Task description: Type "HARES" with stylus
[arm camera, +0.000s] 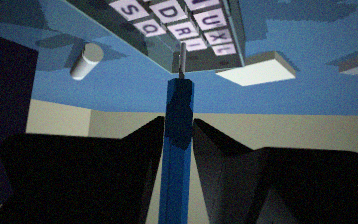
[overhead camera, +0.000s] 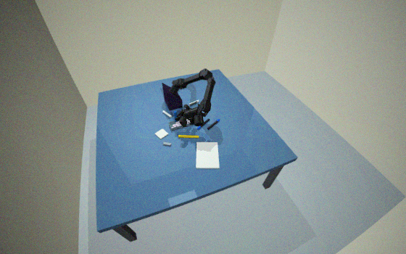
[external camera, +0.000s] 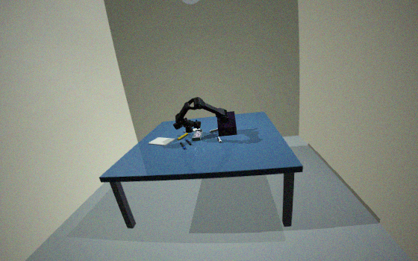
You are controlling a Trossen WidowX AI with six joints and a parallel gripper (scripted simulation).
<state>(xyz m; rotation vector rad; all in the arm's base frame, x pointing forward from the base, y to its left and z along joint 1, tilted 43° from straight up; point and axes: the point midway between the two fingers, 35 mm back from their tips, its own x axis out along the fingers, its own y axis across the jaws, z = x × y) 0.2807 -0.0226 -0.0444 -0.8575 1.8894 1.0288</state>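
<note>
We see 1 blue stylus, upper body btwn the 2 fingers of the 1 gripper; jaws clenched on it, metal tip sticking out past them, over the kbd end nr the "I" key. We can't tell if tip touches a key. 1 keyboard: we read S, D, R, I, U, X, plus 1 that's O or Q; rest cut off or too small. No brand legible to us. Further out, we count 2 white cylindrical pcs, 1 sm. white square pad, 1 sm. grey block, 1 yellow stick, 2 dark pens w/ blue parts, 1 lg. white pad, 1 dark panel, all on 1 blue table.
</note>
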